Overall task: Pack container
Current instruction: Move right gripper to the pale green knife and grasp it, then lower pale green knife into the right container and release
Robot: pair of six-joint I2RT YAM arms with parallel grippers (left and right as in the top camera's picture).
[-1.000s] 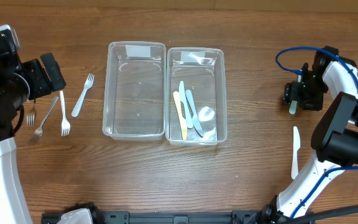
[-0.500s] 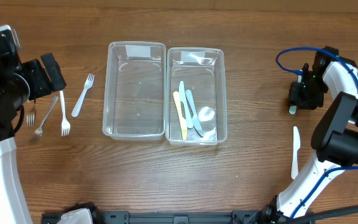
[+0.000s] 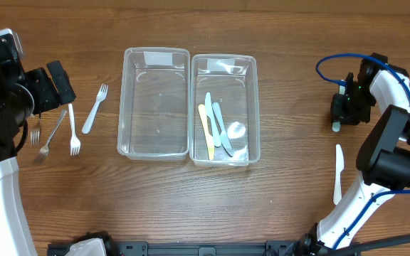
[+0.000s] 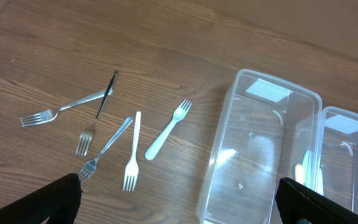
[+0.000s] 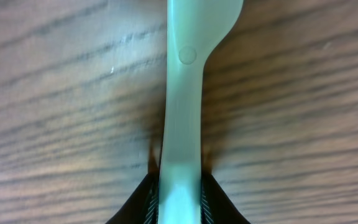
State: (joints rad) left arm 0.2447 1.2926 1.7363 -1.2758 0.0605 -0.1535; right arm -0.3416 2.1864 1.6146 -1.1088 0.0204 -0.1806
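Right gripper [image 5: 179, 194] pinched shut on a pale green utensil [image 5: 182, 112] by the table's right edge, a few utensils already in the right container [image 3: 255, 107], 5 forks [image 4: 132, 152] and white knife [image 3: 338, 174] still unpacked, left gripper [image 4: 179, 202] wide open, empty

Brown wood-grain table [image 3: 297, 206], white and black robot arm parts at its lower edge.

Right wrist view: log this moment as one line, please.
right gripper: shut on pale green utensil, lying on table | left gripper: open, near forks | right container: plastic cutlery inside
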